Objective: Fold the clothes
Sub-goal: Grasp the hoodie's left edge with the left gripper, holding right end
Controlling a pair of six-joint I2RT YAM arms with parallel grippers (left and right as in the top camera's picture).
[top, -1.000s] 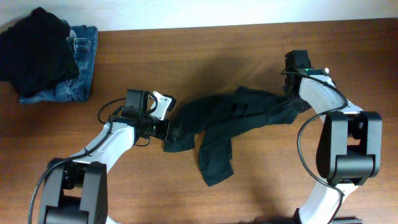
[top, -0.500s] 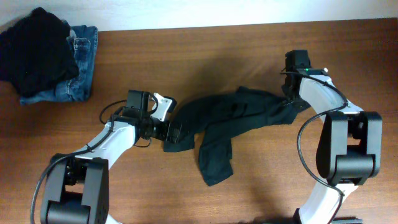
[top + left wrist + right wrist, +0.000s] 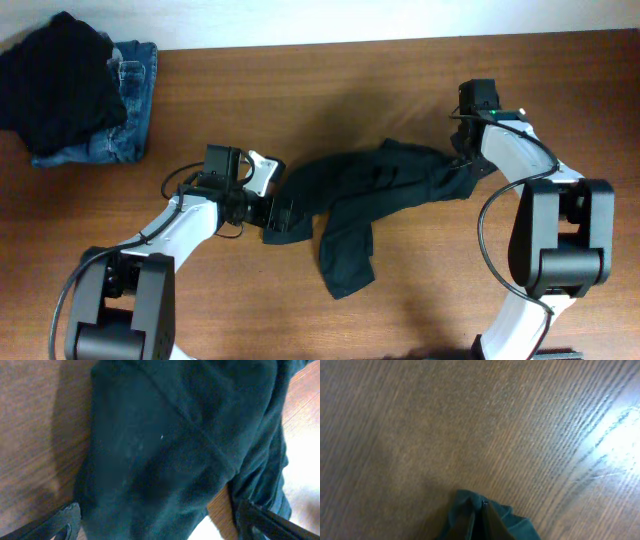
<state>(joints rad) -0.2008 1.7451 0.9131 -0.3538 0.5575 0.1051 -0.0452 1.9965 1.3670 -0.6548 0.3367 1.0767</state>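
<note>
T-shirt (image 3: 365,195), dark blackish-green, rumpled in a crooked band across the table (image 3: 330,90)

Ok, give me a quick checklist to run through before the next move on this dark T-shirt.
1. Right gripper shut on the T-shirt: ok, a corner of cloth pinched.
2. Left gripper open: ok, jaws wide.
3. Cloth between the left jaws: ok, the left wrist view shows shirt filling the gap.
4. Shirt lying flat: not ok, bunched, one part trailing toward the robot.
5. Which part each gripper is at, hem or sleeve: cannot tell.
6. Jeans apart from the shirt: ok, far corner of the table.
</note>
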